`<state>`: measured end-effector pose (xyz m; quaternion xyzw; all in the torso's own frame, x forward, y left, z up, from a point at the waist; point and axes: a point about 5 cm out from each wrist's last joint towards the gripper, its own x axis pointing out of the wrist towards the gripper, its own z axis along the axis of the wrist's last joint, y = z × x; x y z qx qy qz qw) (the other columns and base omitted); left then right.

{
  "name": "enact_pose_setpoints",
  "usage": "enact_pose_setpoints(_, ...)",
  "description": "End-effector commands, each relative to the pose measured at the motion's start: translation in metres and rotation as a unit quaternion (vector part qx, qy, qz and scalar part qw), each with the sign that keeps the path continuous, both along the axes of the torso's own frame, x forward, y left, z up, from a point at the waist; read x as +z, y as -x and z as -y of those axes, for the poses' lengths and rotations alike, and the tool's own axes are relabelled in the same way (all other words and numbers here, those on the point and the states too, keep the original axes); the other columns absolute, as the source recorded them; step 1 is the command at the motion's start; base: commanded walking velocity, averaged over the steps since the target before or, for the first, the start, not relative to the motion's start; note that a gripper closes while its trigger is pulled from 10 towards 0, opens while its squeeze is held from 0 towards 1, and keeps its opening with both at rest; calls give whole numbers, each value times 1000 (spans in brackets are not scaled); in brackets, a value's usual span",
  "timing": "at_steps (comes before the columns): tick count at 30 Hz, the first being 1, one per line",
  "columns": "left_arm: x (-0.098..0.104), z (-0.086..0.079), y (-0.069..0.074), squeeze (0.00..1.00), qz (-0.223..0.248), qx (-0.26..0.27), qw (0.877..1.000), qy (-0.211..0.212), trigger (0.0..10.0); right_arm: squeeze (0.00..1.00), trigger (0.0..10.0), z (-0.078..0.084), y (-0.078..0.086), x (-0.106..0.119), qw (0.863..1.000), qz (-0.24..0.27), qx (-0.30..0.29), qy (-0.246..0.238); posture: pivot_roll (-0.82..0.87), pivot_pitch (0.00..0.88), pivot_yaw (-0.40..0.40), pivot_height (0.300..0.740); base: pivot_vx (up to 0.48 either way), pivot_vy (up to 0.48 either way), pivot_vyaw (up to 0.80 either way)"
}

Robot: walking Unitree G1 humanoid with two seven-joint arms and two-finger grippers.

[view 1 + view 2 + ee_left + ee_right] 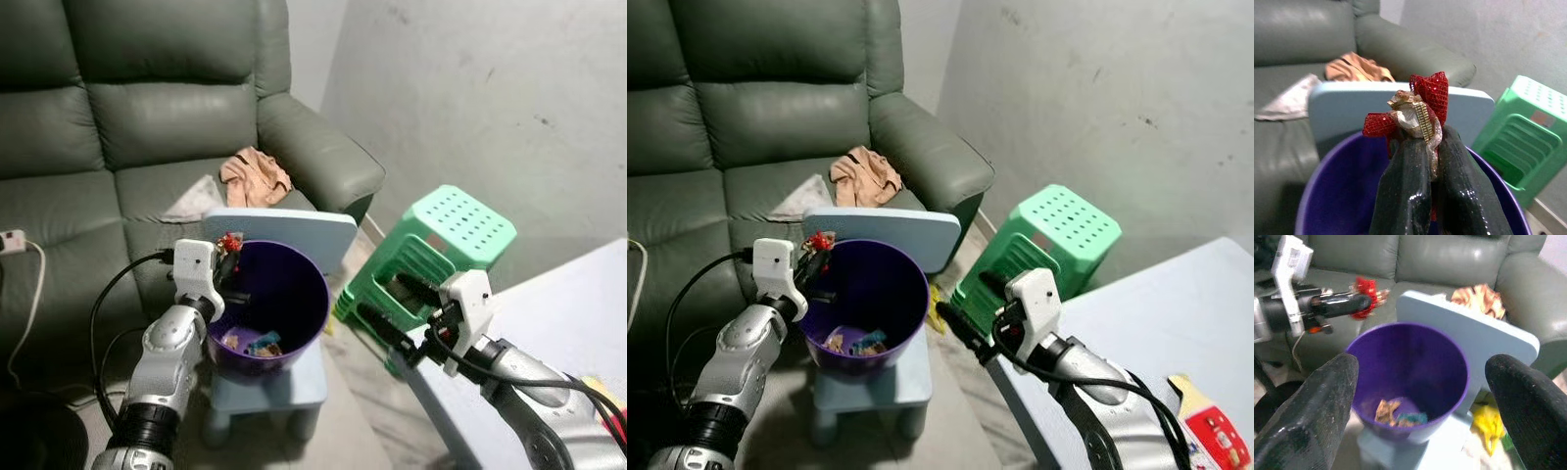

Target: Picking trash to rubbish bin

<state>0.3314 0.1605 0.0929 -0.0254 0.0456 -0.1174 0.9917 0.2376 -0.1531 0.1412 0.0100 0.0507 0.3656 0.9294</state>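
1. No brand or label can be read; the red-and-yellow packet (pixel 1207 423) on the grey table (pixel 1117 323) carries print too small to make out.
2. 1 purple bin (pixel 279 308) stands on 1 pale blue child's chair (pixel 294 387), in front of its backrest.
3. Inside the bin, at the bottom, lie about 3 scraps of trash (pixel 1396 413), tan and blue.
4. The left gripper (pixel 231 257) is at the bin's rim on the sofa side, fingers (pixel 1405 186) pressed together, pinching 1 red sparkly wrapper (pixel 1422 110) with a gold strip; the wrapper is held above the rim.
5. The right gripper (pixel 397 308) hovers beside the bin on the stool side, its 2 fingers (pixel 1317 406) spread wide and holding nothing.
6. 1 green plastic stool (pixel 431 250) stands upright beside the chair, near the wall.
7. 1 yellow scrap (pixel 1488 423) lies on the floor next to the chair.
8. On the grey-green sofa (pixel 118 127) rest 1 crumpled peach cloth (pixel 255 178) and 1 pale cloth (pixel 194 202) beside it.
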Motion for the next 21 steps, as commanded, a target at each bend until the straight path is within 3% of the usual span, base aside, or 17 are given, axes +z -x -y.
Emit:
enact_pose_setpoints(1,0,9,-4,0,2,-24,1000,4,10000,0,10000,4,6,8,1000,1,6,2,-64,203,-238,740,0,0,0)
enact_pose_setpoints(11,2,24,-12,0,1,-89,996,22,10000,0,10000,9,24,26,1000,-12,7,-1,-134,301,-248,740,0,0,0)
enact_pose_setpoints(12,1,26,-12,165,-1,-96,995,32,10000,0,10000,9,26,29,1000,-14,7,-4,-141,307,-249,740,0,0,0)
enact_pose_setpoints(13,1,26,-12,165,-1,-96,995,32,10000,0,10000,9,26,29,1000,-14,7,-4,-141,307,-249,740,0,0,0)
enact_pose_setpoints(14,1,26,-12,275,-1,-98,995,35,10000,0,10000,9,27,30,1000,-15,7,-5,-145,311,-249,740,0,0,0)
enact_pose_setpoints(15,1,27,-12,549,-1,-98,994,39,10000,0,10000,9,27,31,1000,-16,8,-8,-147,313,-249,740,0,0,0)
enact_pose_setpoints(16,1,27,-12,1000,0,-101,994,47,10000,0,10000,8,28,33,1000,-18,11,-11,-147,315,-250,740,0,0,0)
enact_pose_setpoints(21,0,26,-12,1000,2,-104,993,55,10000,0,10000,5,32,38,999,-24,30,-18,-150,320,-255,740,0,0,0)
